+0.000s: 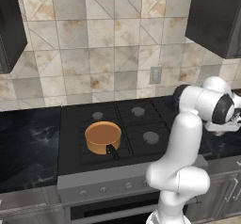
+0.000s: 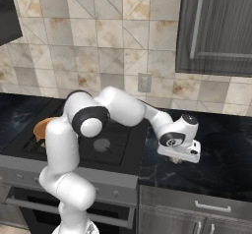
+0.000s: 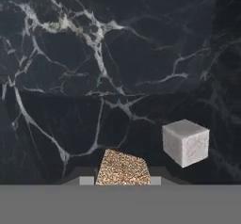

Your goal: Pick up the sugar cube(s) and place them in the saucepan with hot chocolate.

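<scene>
Hand view: speckled brown cube [image 3: 122, 167] beside sugar cube [image 3: 186, 142].

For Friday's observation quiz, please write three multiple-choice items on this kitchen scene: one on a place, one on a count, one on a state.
1. Where does the saucepan stand?
A. front-left burner
B. counter
C. sink

2. How many cubes are in the hand view?
A. one
B. two
C. four

3. The gripper is:
A. wide open above the stove
B. shut on the speckled brown cube
C. holding a spoon

Answers:
1 A, it sits on the stove, near left.
2 B, the speckled one and a white-grey cube on the counter.
3 B, the fingertips flank it closely on both sides.
</scene>
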